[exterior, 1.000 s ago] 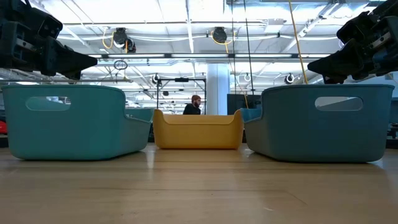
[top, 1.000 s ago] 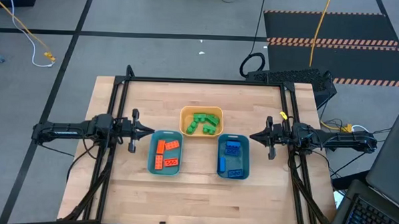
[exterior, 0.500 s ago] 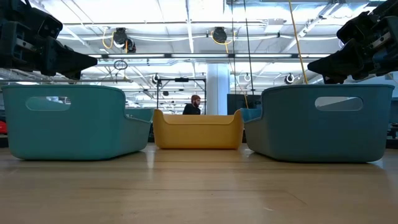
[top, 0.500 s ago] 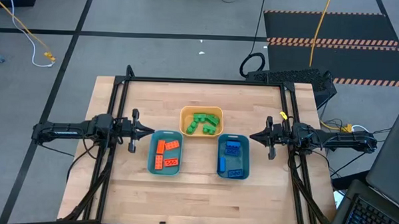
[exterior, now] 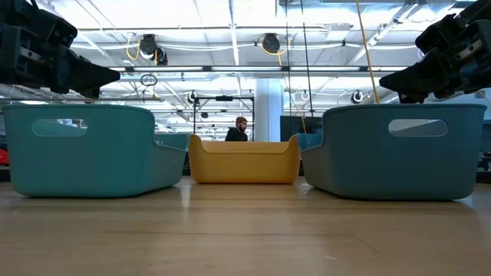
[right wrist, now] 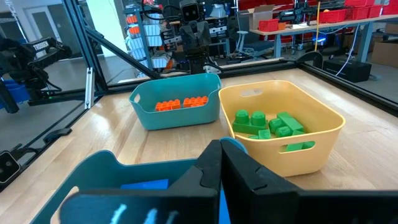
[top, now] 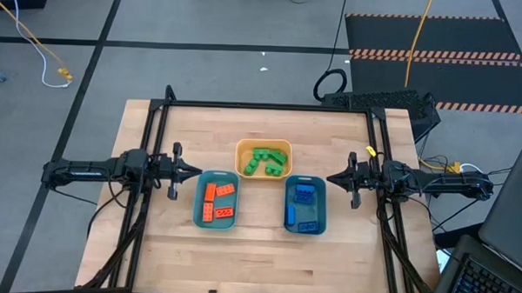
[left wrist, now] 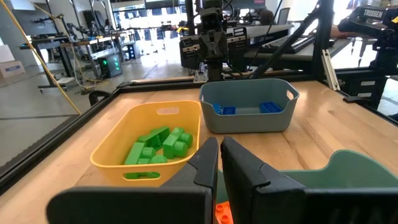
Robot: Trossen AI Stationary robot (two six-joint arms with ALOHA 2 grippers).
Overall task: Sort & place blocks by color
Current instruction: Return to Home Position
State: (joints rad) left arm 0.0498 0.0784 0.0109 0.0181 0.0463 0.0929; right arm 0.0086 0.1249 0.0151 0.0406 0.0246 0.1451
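Observation:
Several orange blocks (top: 217,202) lie in the left teal bin (top: 199,210). Several green blocks (top: 266,161) lie in the yellow-orange bin (top: 240,160). The blue blocks (top: 303,207) lie in the right teal bin (top: 322,216). My left gripper (top: 197,171) hangs shut and empty above the table, left of the orange blocks' bin. My right gripper (top: 329,178) hangs shut and empty to the right of the blue blocks' bin. In the wrist views the shut fingertips show for the left gripper (left wrist: 219,151) and the right gripper (right wrist: 221,152).
The three bins stand in the middle of the wooden table (top: 257,264), the yellow one at the back. A black frame (top: 262,106) borders the table's far and side edges. A person (exterior: 240,130) shows in the room beyond.

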